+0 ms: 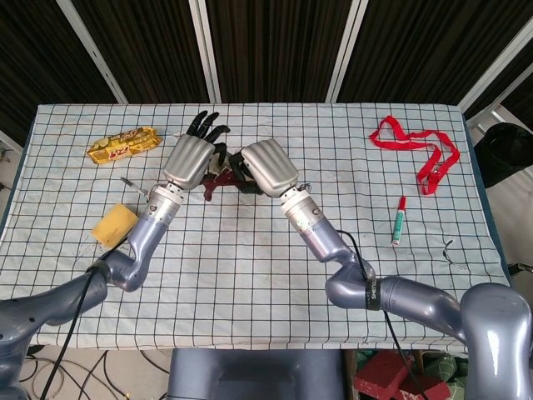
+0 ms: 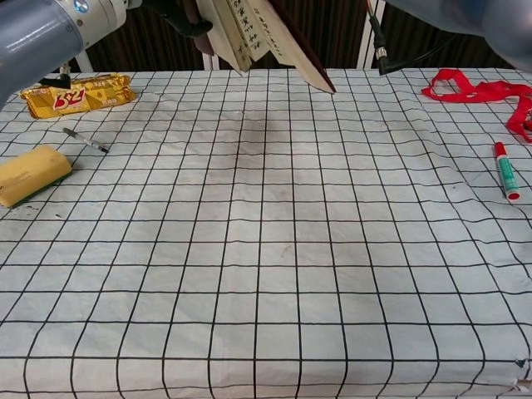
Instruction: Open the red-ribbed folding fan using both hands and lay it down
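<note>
The red-ribbed folding fan [image 2: 264,37] hangs above the table — partly spread, cream leaf showing black characters.

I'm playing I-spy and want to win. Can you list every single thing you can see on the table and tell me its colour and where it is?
folding fan: one, dark red ribs, cream leaves, held above table's far middle
snack packet: one, gold, far left
sponge: one, yellow, left edge
pen: one, dark, between packet and sponge
ribbon: one, red, far right
marker: one, green with red cap, right
tablecloth: one, white with black grid
left hand: silver, black fingers, at the fan
right hand: silver, holding the fan
</note>
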You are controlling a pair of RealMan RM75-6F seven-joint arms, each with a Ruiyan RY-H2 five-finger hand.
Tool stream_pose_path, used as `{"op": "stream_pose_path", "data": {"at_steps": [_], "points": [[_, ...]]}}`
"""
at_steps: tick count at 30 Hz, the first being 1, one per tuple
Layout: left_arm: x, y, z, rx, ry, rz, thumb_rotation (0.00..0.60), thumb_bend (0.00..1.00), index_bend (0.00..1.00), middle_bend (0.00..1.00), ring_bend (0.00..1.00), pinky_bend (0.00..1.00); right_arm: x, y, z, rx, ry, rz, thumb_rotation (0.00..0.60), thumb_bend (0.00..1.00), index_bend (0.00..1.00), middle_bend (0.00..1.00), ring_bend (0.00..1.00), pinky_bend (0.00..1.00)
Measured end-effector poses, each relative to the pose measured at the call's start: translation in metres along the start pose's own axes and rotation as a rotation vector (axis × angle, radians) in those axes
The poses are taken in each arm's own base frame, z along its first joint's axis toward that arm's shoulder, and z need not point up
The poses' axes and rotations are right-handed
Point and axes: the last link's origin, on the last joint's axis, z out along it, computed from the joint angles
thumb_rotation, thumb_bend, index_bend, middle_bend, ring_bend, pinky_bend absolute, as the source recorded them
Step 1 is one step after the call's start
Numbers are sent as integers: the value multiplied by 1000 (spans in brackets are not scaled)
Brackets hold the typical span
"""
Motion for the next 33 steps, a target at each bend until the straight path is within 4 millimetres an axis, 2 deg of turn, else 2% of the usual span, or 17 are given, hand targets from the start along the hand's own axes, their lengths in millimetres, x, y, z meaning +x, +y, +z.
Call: {"op": "stream_pose_path", "data": {"at_steps": [8, 18, 24, 33], "points": [[9, -13, -6, 13, 11, 15, 600, 359, 648, 233, 9, 25, 3, 14, -7, -7, -5, -74, 600, 488, 913, 1000, 1000, 927], [32, -30, -12, 30, 43, 54, 600, 359, 651, 233, 9, 25, 7, 40, -20, -35, -12, -210, 600, 493, 913, 1000, 1000, 928], [44, -33, -15, 28, 56, 75, 600, 359, 651, 232, 8, 25, 15, 56, -30, -54, -7, -298, 600, 496, 913, 1000, 1000, 927], [51, -35, -23, 30, 61, 93, 600, 359, 652, 232, 9, 25, 27, 72, -45, -86, -2, -357, 600, 499, 913, 1000, 1000, 927]]}}
